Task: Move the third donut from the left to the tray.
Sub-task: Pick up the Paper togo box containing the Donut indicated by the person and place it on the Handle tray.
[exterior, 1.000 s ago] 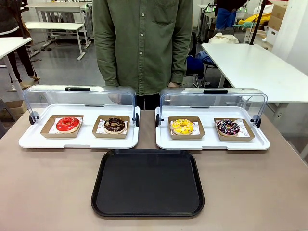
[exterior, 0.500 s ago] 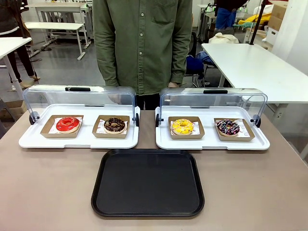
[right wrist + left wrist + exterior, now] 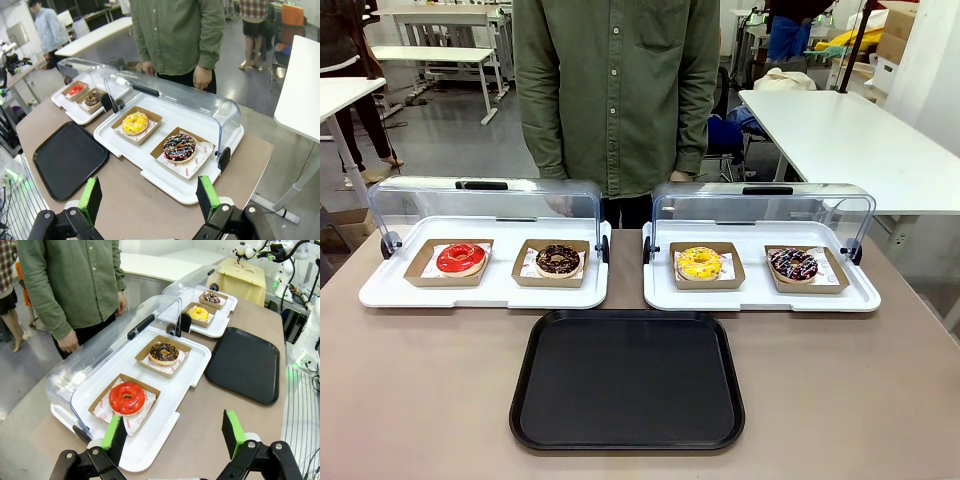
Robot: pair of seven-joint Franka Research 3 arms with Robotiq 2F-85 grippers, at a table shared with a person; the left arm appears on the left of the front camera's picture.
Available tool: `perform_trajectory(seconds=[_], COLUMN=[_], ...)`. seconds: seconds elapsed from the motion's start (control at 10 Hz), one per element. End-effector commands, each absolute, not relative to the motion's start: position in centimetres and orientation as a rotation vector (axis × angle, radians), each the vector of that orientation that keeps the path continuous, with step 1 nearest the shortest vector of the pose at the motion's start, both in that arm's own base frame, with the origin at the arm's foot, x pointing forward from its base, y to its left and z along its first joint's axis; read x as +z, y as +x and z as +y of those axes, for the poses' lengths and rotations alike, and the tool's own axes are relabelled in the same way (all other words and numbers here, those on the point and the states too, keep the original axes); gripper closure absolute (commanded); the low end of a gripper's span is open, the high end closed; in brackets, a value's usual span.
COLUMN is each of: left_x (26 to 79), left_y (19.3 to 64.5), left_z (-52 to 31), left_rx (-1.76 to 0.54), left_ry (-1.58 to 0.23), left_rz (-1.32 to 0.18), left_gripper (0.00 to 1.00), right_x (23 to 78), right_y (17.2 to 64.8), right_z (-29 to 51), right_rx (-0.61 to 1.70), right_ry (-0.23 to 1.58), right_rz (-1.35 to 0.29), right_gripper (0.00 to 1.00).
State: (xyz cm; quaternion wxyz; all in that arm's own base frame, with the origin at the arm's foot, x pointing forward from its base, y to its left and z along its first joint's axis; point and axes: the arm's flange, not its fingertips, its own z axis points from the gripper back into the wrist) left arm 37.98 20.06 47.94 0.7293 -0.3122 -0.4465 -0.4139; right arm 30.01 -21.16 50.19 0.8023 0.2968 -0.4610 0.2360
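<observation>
Here, my left pincer (image 3: 174, 432) and right pincer (image 3: 149, 197) both gape open, holding nothing. Nearest lies the tray (image 3: 625, 385), bare and central, apparently set to receive the third donut (image 3: 700, 263). That donut sits beyond it in its cardboard holder (image 3: 732, 278), on the left half of the right white tray (image 3: 760, 295), whose clear lid (image 3: 760, 205) is tipped back for access.

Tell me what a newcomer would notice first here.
Four iced donuts sit in a row in two white trays with raised clear lids at the far side of the table; the yellow donut is third from the left. A large black tray lies in front of them, and a person in a green shirt stands behind. The left claw and right claw are open, touching nothing.
</observation>
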Motion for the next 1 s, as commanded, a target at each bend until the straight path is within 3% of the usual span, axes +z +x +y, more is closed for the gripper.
perform_trajectory(seconds=[0.0,0.9], left_x=[47.92,47.92], left_y=[37.89,37.89], left_z=[20.06,20.06], left_rx=[-0.922,-0.922], left_ry=[-0.696,-0.696], left_rz=[-0.985,-0.985], left_gripper=[0.00,0.00], right_x=[50.32,50.32], right_y=[30.35,30.35], right_z=[-21.19,-21.19], right_rx=[0.519,0.519], right_ry=[0.636,0.636], right_rz=[-1.024,-1.024], right_gripper=[0.00,0.00])
